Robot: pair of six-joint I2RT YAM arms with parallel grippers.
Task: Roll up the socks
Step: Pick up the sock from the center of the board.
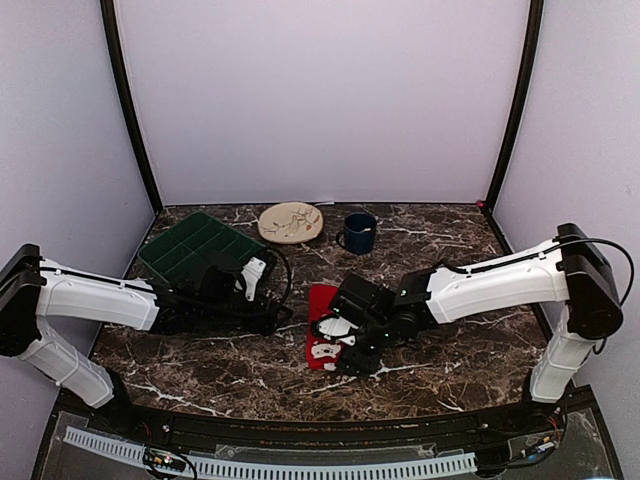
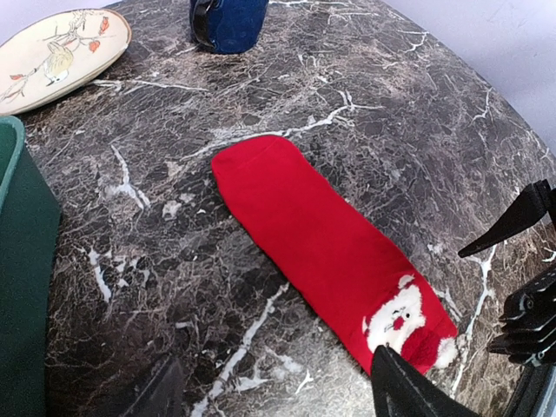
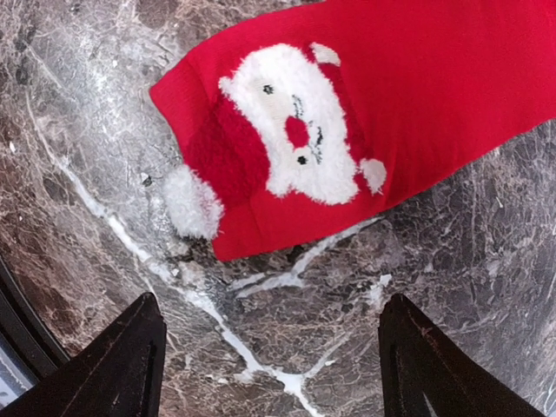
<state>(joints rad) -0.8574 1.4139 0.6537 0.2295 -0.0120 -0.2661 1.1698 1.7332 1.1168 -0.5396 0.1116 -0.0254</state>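
The right gripper (image 3: 274,365) hung open just over the marble table (image 1: 200,360), its two dark fingertips (image 3: 122,365) spread wide at the bottom corners of the wrist view with only bare stone between them. Just above them in that view lay the cuff end of the red sock (image 3: 417,95), flat on the stone, with a fuzzy white Santa face (image 3: 291,130) and a white pompom at the hem. From where I stood I could make out only one red shape, and I could not tell whether a second sock lay under it. In the overhead view the sock sat at the centre of the frame, running from the right gripper up towards the back. The left gripper (image 2: 282,400) was open too, holding nothing, low over the table just left of the sock, its tips at the bottom edge of its own view. Further out, in the upper middle of the overhead frame, stood a green compartment tray (image 1: 190,245), a decorated plate (image 1: 290,221) and a blue mug (image 1: 359,232).
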